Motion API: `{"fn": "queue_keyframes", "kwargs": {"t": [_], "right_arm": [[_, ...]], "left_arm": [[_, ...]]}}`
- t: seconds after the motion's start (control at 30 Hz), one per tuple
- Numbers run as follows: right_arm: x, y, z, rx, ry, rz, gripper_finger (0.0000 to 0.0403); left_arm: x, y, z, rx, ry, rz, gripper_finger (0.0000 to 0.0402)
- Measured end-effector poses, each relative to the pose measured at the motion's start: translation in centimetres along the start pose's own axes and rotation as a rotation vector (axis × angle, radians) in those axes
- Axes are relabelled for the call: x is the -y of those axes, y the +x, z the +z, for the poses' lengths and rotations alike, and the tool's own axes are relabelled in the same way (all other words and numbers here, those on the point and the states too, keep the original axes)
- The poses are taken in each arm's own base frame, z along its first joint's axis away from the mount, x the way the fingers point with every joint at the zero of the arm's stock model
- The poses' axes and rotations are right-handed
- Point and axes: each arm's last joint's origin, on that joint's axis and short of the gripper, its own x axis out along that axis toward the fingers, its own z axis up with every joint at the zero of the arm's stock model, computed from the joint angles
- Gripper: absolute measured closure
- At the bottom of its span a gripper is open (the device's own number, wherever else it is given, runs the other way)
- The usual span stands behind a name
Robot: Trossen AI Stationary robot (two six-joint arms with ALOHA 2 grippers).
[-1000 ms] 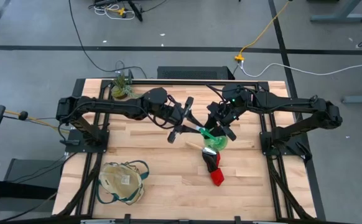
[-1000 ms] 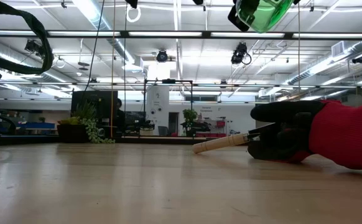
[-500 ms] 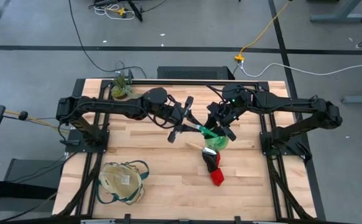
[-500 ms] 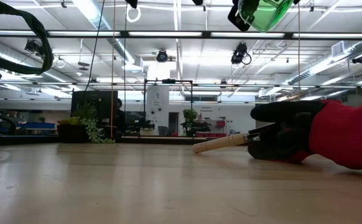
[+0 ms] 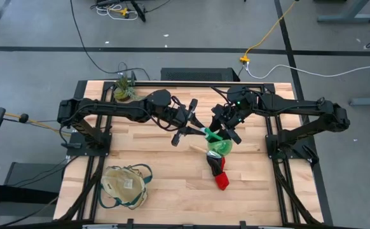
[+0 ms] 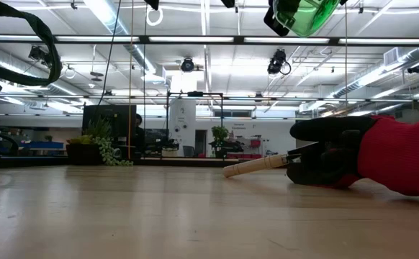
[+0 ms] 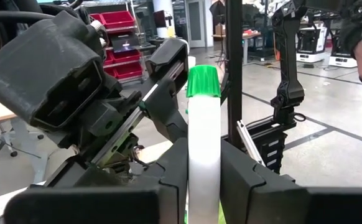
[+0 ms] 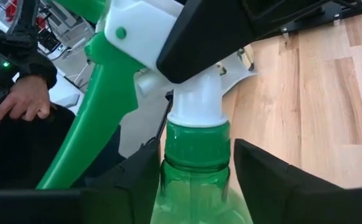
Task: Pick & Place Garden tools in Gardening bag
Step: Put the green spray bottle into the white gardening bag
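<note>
A translucent green spray bottle [image 5: 220, 145] with a white head hangs in the air over the middle of the table, between my two grippers. My left gripper [image 7: 204, 168] reaches in level from the table's left and is shut on the head. My right gripper [image 8: 196, 180] comes in from the right, its fingers standing open on either side of the green neck. Below the bottle, the black-and-red glove bundle [image 5: 218, 170] and a wooden-handled tool [image 6: 256, 166] lie flat on the table. The beige bag [image 5: 124, 186] sits slumped at the near left. My left gripper pinches the bottle's white spray head [image 7: 204, 143] between its two fingers, just behind the green nozzle [image 7: 204, 81]. The fingers come in level from the table's left. The bottle is lifted clear of the table, its body hanging below the head. My right gripper's fingers [image 8: 137, 180] flank the green neck [image 8: 196, 149] just under the white collar, slanting down from the right. Whether they touch the neck I cannot tell.
A small potted plant [image 5: 124, 89] stands at the table's far left corner. Bare wood lies between the bag and the glove bundle. In the right wrist view a person's hand [image 8: 19, 99] shows beyond the table.
</note>
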Motion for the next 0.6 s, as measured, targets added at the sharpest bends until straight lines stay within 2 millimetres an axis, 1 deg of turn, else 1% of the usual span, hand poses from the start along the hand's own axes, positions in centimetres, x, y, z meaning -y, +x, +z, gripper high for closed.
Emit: {"fn": "queue_keyframes", "kwargs": {"t": [0.17,0.33,0.43,0.6], "right_arm": [[-0.01,-0.01,0.00,-0.001,0.024,0.005,0.0159],[-0.17,-0.02,-0.05,-0.015,0.026,0.064,0.0126],[-0.19,-0.03,-0.05,-0.016,0.025,0.072,0.0117],[0.29,-0.45,0.09,-0.004,0.030,0.062,0.0117]], "left_arm": [[0.00,0.00,0.00,0.000,-0.002,0.000,0.0327],[-0.04,-0.03,0.01,0.001,-0.022,-0.004,0.0336],[-0.02,-0.05,0.04,0.004,-0.038,-0.015,0.0336],[0.00,-0.07,-0.01,0.001,-0.047,-0.028,0.0333]]}}
